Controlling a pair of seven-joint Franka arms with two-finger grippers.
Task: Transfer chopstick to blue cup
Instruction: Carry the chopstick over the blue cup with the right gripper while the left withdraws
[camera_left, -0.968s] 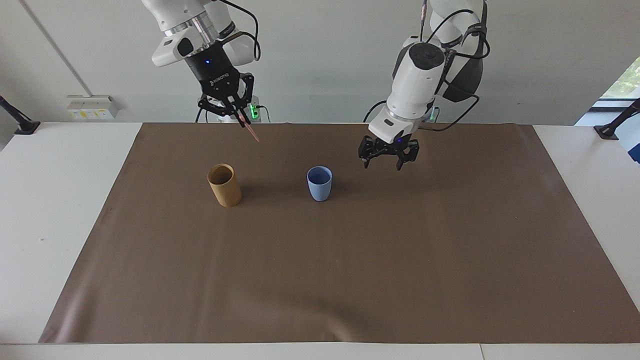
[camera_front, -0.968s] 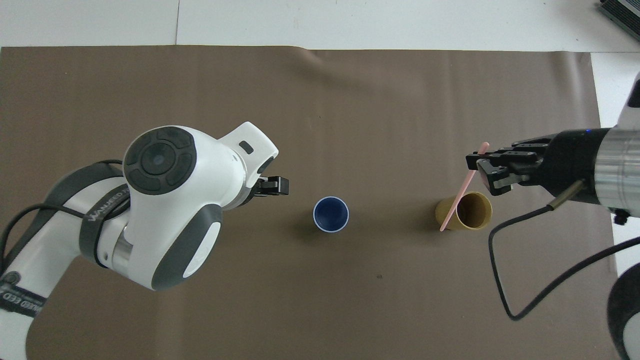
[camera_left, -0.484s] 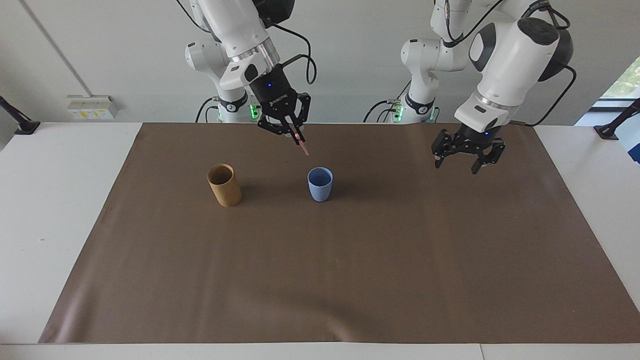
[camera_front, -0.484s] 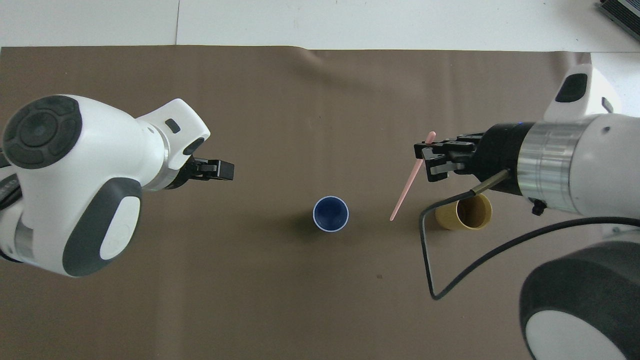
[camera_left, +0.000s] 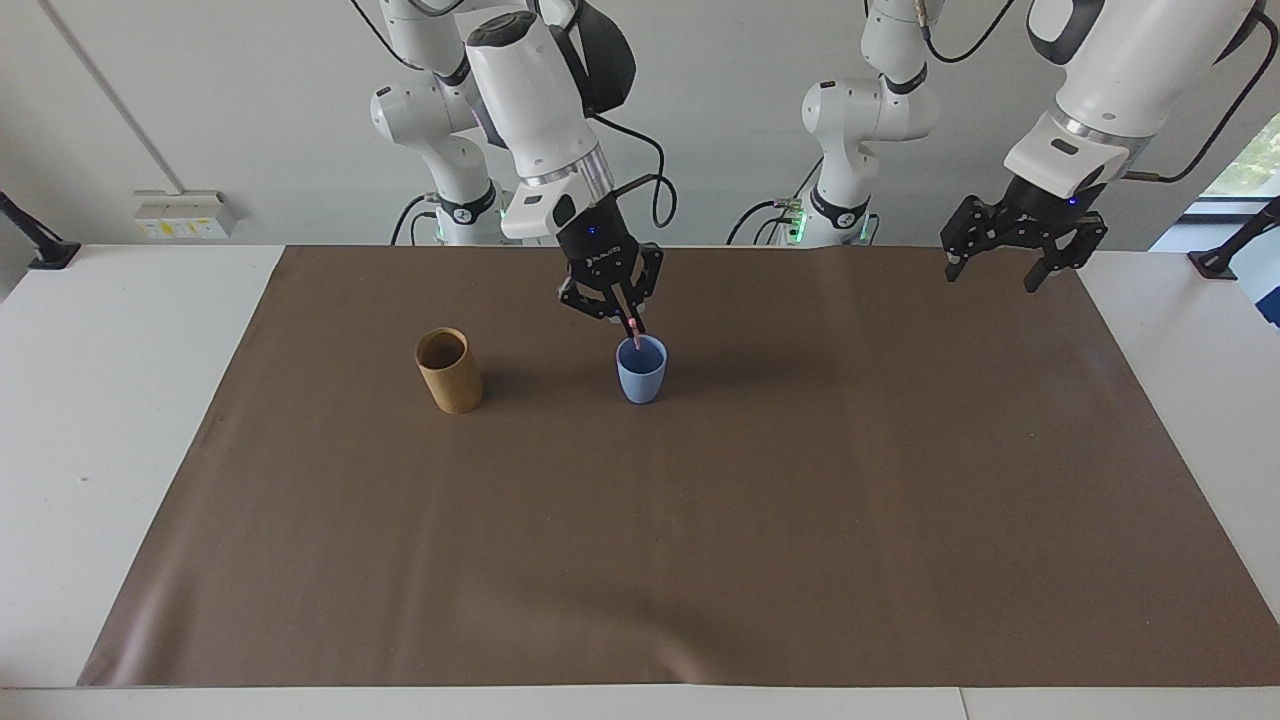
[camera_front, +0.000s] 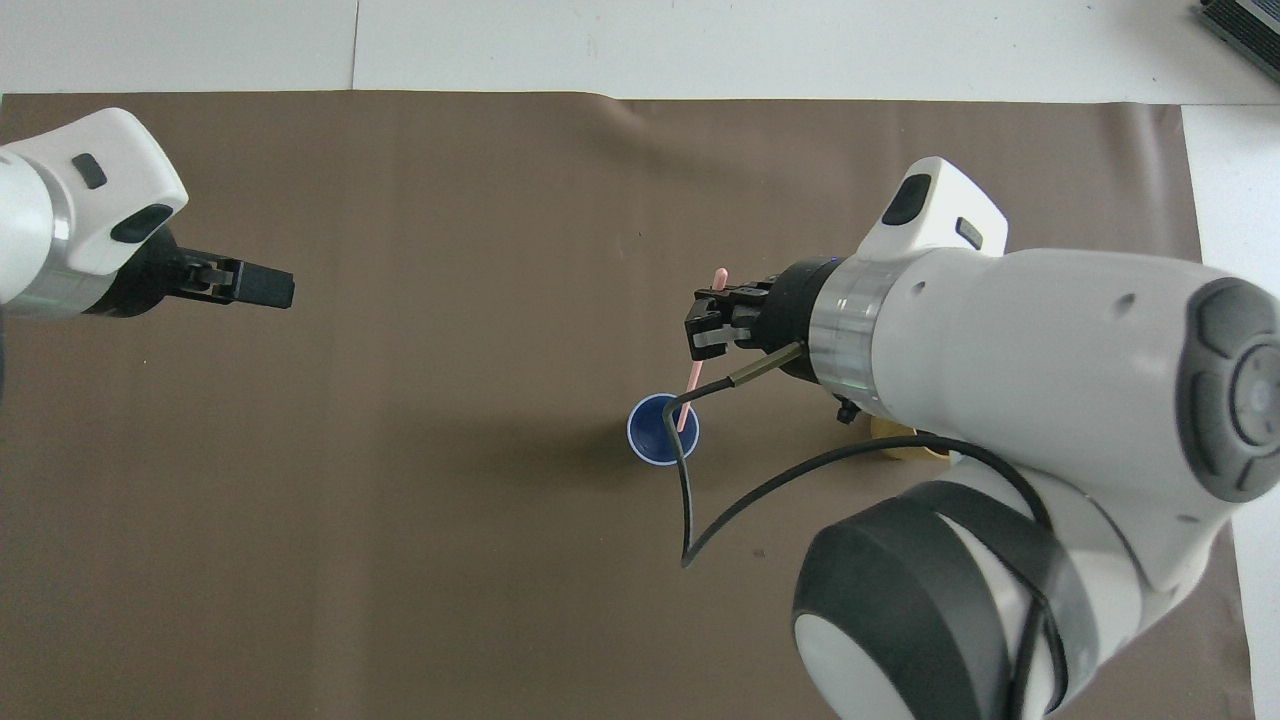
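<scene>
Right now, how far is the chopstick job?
Done: the chopstick is out of the tan cup. In hand: the right gripper, shut on it, has its lower tip inside the blue cup. Left: release it. The left gripper waits open.

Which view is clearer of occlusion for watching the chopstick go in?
Facing view: the right gripper, shut on the chopstick, shows plainly over the blue cup. Overhead view: a black cable crosses the cup's rim and the right arm hides the tan cup.
</scene>
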